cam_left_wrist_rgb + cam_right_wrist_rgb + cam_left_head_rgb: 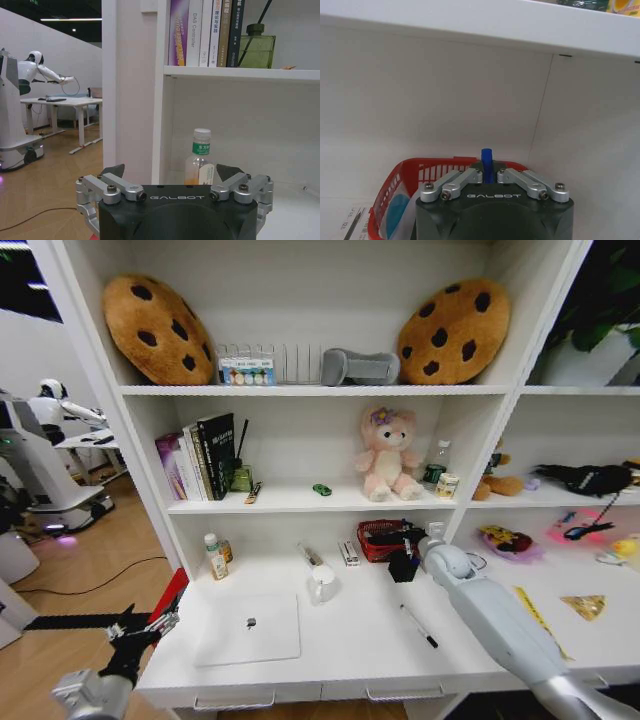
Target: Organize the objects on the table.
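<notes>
A slim silver laptop [248, 628] lies shut on the white table [360, 645], front left. A black-capped marker pen [419, 626] lies to its right on the desk top. The tiny green toy car [322, 489] sits on the shelf above, next to the pink bear. My right gripper [405, 562] hovers at the red basket [378, 538] by the back wall. It is shut on the blue-capped marker [486, 167], whose cap sticks up between the fingers [470, 176]. My left gripper [140, 625] hangs off the table's left end, open and holding nothing [170, 172].
A white mug [322, 583] and a small box stand behind the laptop. A juice bottle [213, 555] [200, 161] stands at the back left corner. Books [200, 455] and cookie cushions fill the shelves above. Another robot [45, 440] stands far left.
</notes>
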You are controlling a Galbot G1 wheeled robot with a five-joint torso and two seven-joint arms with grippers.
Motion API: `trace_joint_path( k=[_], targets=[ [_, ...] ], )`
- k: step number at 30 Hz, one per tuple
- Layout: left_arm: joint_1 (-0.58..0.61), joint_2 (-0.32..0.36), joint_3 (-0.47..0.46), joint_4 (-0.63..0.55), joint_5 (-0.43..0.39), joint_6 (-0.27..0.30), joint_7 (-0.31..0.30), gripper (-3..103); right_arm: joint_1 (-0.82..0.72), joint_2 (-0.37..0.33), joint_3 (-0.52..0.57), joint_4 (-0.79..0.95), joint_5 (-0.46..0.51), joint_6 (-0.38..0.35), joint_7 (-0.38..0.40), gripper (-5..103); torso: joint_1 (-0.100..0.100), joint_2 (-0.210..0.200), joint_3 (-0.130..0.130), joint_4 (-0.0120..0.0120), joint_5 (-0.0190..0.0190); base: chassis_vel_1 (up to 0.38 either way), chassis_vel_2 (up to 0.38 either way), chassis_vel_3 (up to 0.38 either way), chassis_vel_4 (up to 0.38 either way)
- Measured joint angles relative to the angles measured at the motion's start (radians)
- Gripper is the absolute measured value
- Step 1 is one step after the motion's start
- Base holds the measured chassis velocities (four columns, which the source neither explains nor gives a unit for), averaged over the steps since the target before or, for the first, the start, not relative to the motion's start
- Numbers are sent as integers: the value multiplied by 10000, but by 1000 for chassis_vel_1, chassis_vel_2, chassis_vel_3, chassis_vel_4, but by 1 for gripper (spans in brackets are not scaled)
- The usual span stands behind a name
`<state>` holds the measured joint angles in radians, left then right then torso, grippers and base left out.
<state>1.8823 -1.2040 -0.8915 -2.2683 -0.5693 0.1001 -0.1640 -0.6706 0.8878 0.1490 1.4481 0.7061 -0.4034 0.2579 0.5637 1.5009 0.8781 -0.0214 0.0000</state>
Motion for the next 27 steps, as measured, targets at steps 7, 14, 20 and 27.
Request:
trace_joint_path(
  k=[7, 14, 20, 27],
  targets=[
    [-37, -25, 11, 86, -9, -2, 0, 100, -128, 5, -23, 101, -122, -19, -62, 16, 0, 0, 0, 0, 0, 0, 0, 0, 0],
    [-117, 62, -7, 96, -72, -4, -3, 100, -506, -209, 208, 505, -128, -106, -150, 33, 0, 0, -1, -2, 0, 0, 0, 0, 0],
    [-124, -29, 90, 36, -48, -5, -7, 100, -1343, -565, 677, 1739, 257, -246, -39, 60, 0, 0, -1, 1, 1, 0, 0, 0, 0],
    [-26, -207, 93, -56, 14, -115, 41, 100, -2702, -1367, 1309, 4763, 1940, -1230, 897, 87, -2, 0, -1, 2, 1, 0, 0, 0, 0]
  ],
)
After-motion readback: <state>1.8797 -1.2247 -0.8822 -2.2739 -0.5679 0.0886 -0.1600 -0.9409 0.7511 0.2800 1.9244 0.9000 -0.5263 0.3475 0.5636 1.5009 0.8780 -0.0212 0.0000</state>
